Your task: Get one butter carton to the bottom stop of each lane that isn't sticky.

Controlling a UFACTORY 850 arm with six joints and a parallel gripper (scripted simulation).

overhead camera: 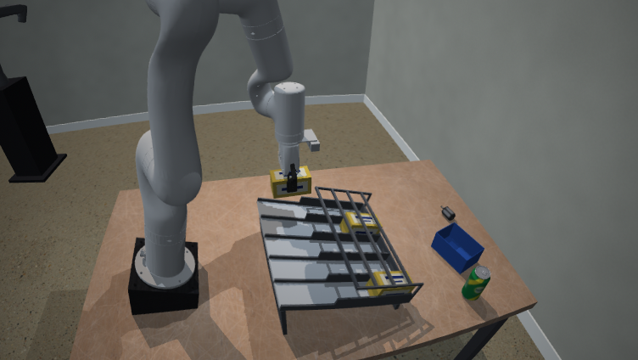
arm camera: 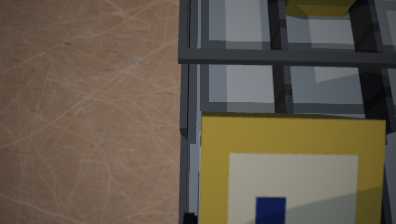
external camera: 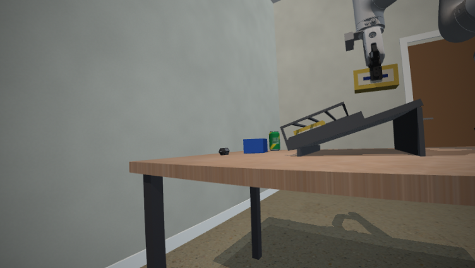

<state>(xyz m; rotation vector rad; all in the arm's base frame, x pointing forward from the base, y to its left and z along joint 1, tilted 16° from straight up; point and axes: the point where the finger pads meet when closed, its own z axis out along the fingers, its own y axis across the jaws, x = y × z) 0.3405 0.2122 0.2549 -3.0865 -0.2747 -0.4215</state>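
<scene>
A wooden table [overhead camera: 214, 232] is seen mid-frame; on it are set the arm's black base [overhead camera: 193, 300], a sloped shelf [overhead camera: 286, 308], and, at right, a blue bin [overhead camera: 456, 246], a green can [overhead camera: 475, 283] and a small black object [overhead camera: 448, 212].
</scene>
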